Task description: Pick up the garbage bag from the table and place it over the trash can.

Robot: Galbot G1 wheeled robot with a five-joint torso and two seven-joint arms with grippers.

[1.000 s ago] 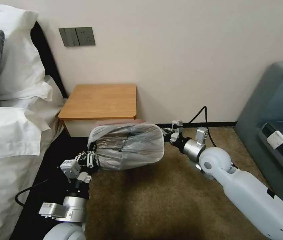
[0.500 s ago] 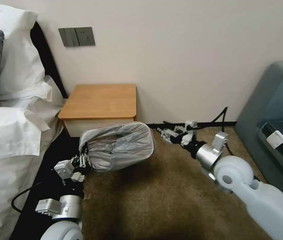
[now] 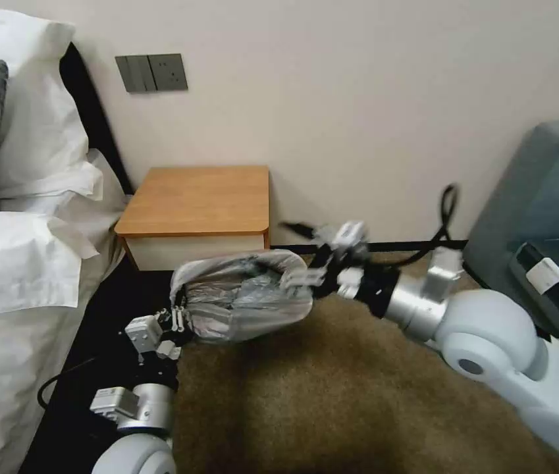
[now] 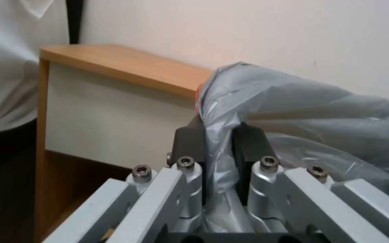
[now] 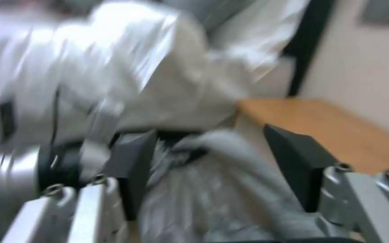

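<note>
**Bag held in the air in front of the nightstand**

Brown carpet (image 3: pixel 332 395) covers the floor, with a pale wall behind and a bed (image 3: pixel 22 263) of white linen along the robot's left; a grey-blue sofa (image 3: pixel 536 217) is cut off at the right edge. Against the wall stands the bench (image 3: pixel 200 197), a small square nightstand with a smooth light wooden top and a white front panel; its lower part is hidden behind the bag in the head view.

The garbage bag (image 3: pixel 243 296), thin crinkly grey plastic with a faint pink edge near its top, hangs bunched and puffed in front of the bench, off the floor and not touching the wooden top. Whatever lies under or behind it is hidden.

At the bag's left end, the left gripper (image 4: pixel 219 148) is pressed together on a fold of the plastic, its dark pads (image 4: pixel 253 141) squeezing the film between them. At the right end, the right gripper (image 5: pixel 212 168) is spread wide, with rumpled plastic lying between its dark fingers (image 5: pixel 298 165); that view is smeared, so contact with the bag cannot be made out. A black cable (image 3: pixel 447 210) loops behind the right arm.
</note>
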